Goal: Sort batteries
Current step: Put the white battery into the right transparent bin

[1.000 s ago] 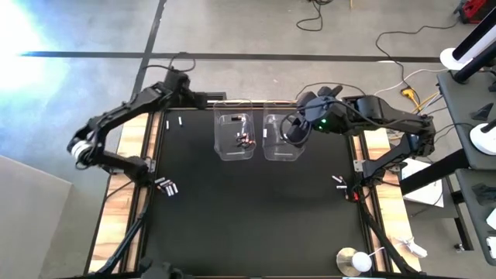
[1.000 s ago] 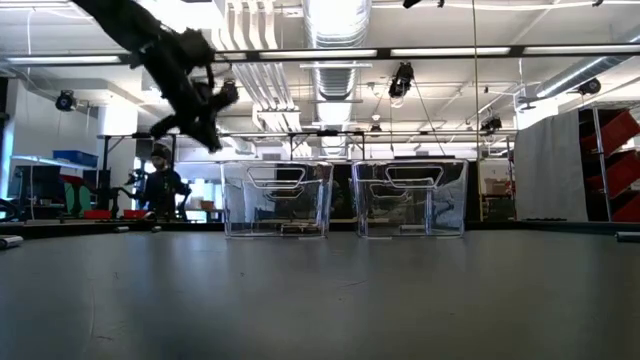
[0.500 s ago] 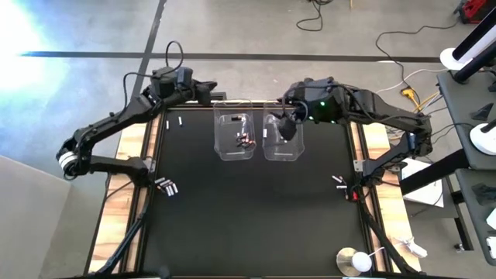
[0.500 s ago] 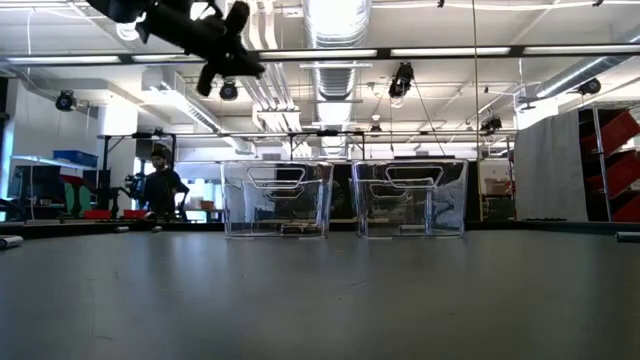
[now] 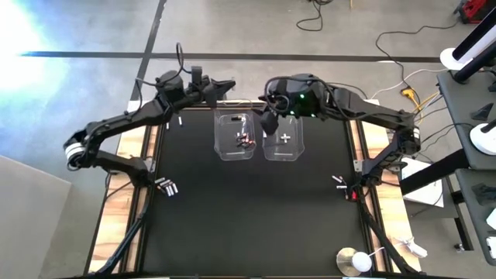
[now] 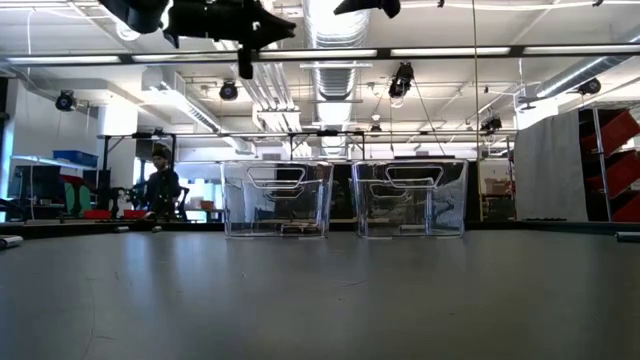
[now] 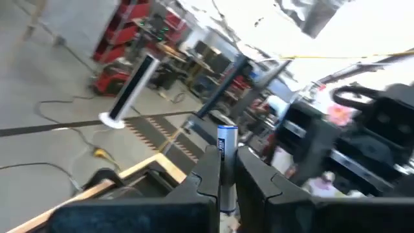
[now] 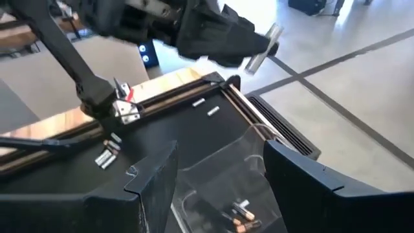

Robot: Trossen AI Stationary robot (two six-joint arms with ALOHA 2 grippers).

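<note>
Swung inward, left pincer (image 7: 223, 169) clamps a battery (image 7: 226, 147) aloft; right pincer (image 8: 213, 176) hovers, fingers apart, above tubs (image 5: 235, 136).

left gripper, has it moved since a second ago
Yes. In the high view the left gripper was already at the far edge and has moved a little right and up, now just beyond the left tub, shut on a battery.

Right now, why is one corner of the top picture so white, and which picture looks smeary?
High view: strong glare washes out the grey floor at the upper left corner. Left wrist view: the room behind is streaked and blurry, with a blown-out white patch above, while the small silver-and-blue cylinder battery stays fairly sharp. Low view: bright ceiling lights turn the arms overhead into dark shapes.
</note>
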